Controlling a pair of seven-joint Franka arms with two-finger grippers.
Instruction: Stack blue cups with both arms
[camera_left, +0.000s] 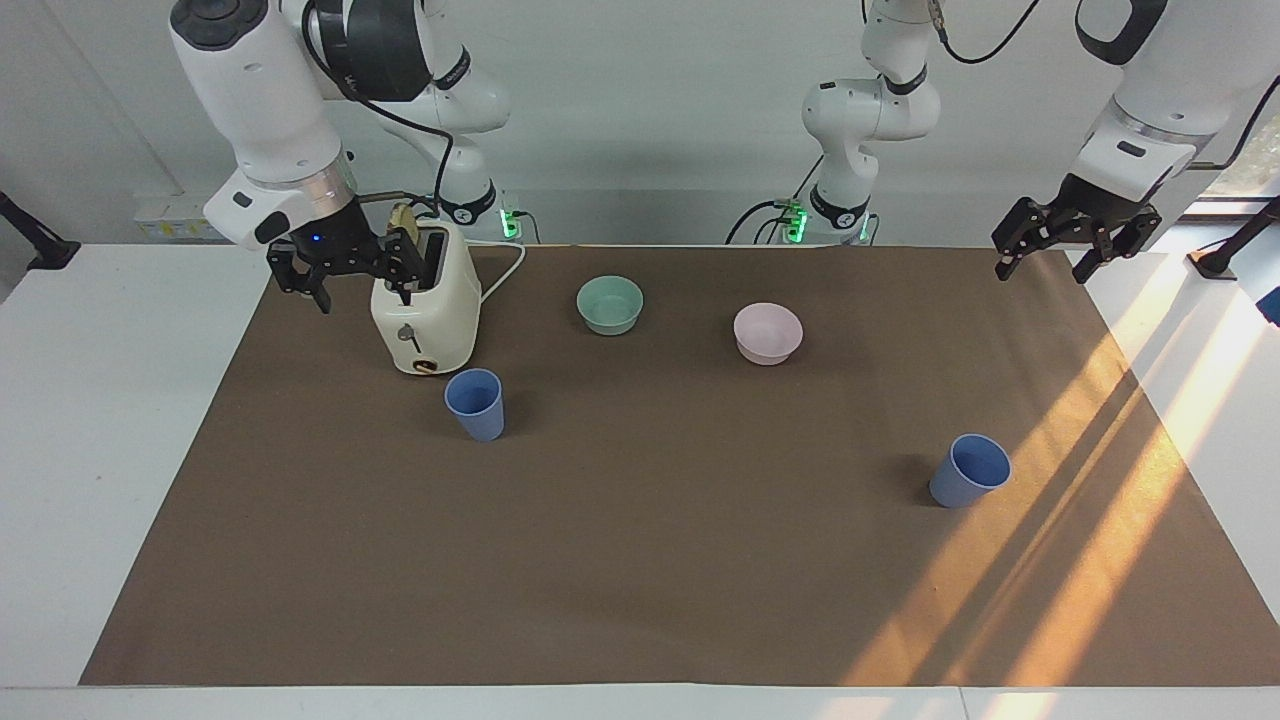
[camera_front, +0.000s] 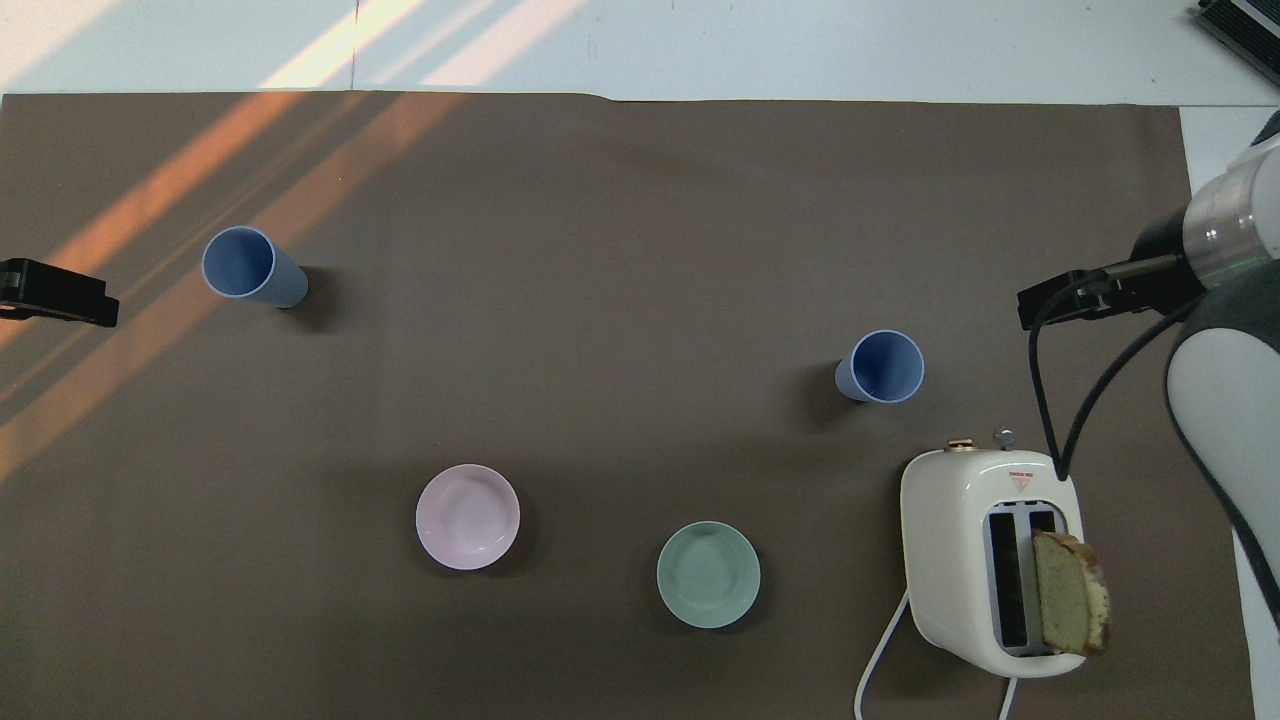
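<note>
Two blue cups stand upright and far apart on the brown mat. One cup (camera_left: 476, 403) (camera_front: 882, 366) is just farther from the robots than the toaster, toward the right arm's end. The other cup (camera_left: 970, 470) (camera_front: 250, 268) is toward the left arm's end. My right gripper (camera_left: 362, 293) (camera_front: 1070, 300) hangs open and empty in the air beside the toaster, over the mat's edge. My left gripper (camera_left: 1040, 268) (camera_front: 60, 300) hangs open and empty over the mat's edge at its own end, apart from the second cup.
A cream toaster (camera_left: 425, 320) (camera_front: 960, 540) with a bread slice (camera_front: 1070, 592) in one slot stands near the right arm, its cord trailing toward the robots. A mint-green bowl (camera_left: 610, 304) (camera_front: 708, 574) and a pink bowl (camera_left: 768, 332) (camera_front: 467, 516) sit nearer to the robots than the cups.
</note>
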